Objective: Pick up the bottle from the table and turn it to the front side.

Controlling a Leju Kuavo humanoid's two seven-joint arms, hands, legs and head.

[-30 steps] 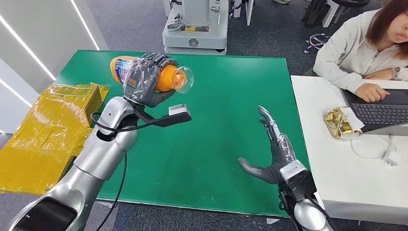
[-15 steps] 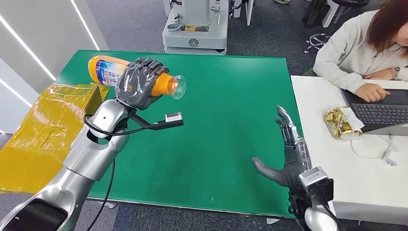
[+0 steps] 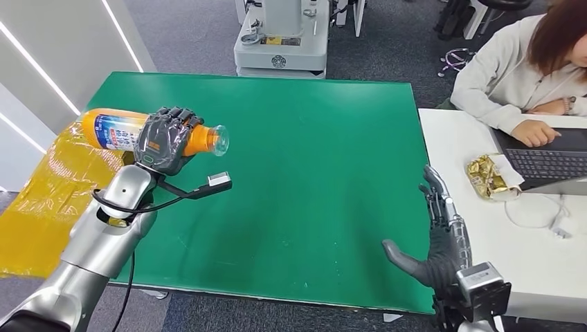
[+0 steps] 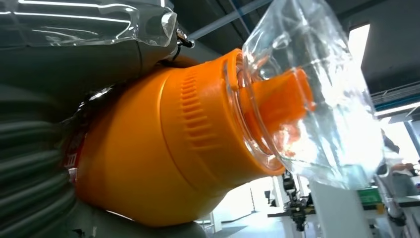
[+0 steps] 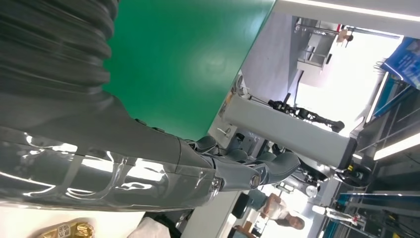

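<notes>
The green counter (image 3: 311,159) takes up most of the room in front of the robot, with a white counter (image 3: 512,263) to its right where a person (image 3: 516,72) sits at a laptop (image 3: 547,162). Yellow wrapping (image 3: 41,200) lies on the green counter's front left part.

The left hand (image 3: 166,138) holds the bottle (image 3: 114,130) in the air above the counter's left edge, lying roughly level, clear cap (image 3: 218,138) pointing toward the middle of the counter, fingers wrapped around the orange shoulder near the neck. The right hand (image 3: 443,235) hangs over the front right corner, fingers spread, holding nothing.

The bottle looks like stiff plastic, opaque and orange, probably fairly heavy for its size and smooth under the label. I judge the hold near the neck leaves the long body overhanging; a grip closer to the middle would steady it for turning. In the left wrist view the cap (image 4: 307,94) looks thin and hard, not a place to squeeze.

Compared with a second ago, the bottle has travelled left and nearer the robot, from over the counter's far left part to its edge, and the right hand has drawn back toward the corner.
</notes>
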